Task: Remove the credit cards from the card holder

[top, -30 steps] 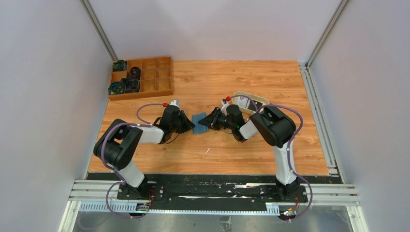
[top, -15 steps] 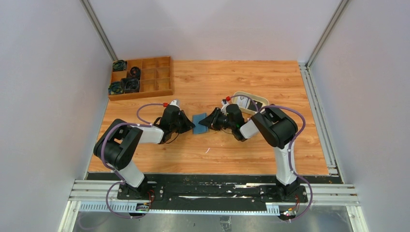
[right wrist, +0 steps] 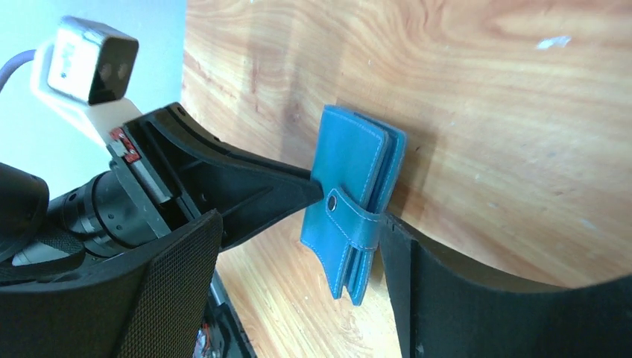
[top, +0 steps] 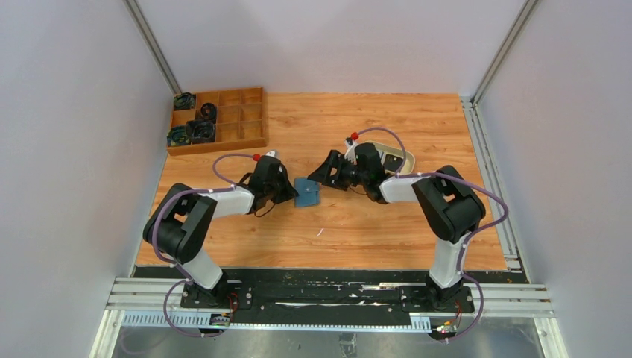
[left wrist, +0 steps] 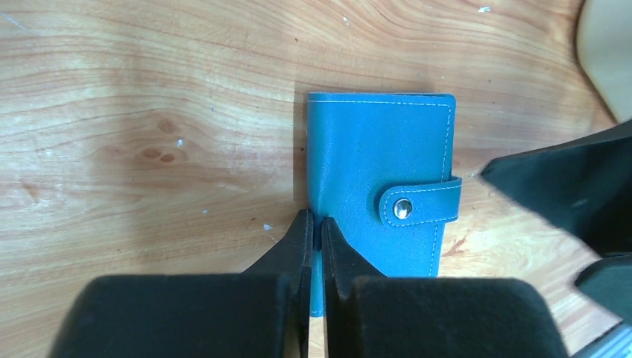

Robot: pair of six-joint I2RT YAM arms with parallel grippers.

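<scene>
"That card holder [left wrist: 373,156]; leather, would you say?"

"Soft faux leather by the look of it; smooth, with a faint sheen and pale stitching along the edges; the snap stud [left wrist: 403,209] is shiny metal."

"And the table [left wrist: 149,112]?"

"Wood-grain top, satin, with a few scuffs and white flecks; the left gripper [left wrist: 314,231] is matt black plastic; the right gripper [right wrist: 298,220] has a fine mesh-textured pad [right wrist: 171,298] on one finger."
</scene>
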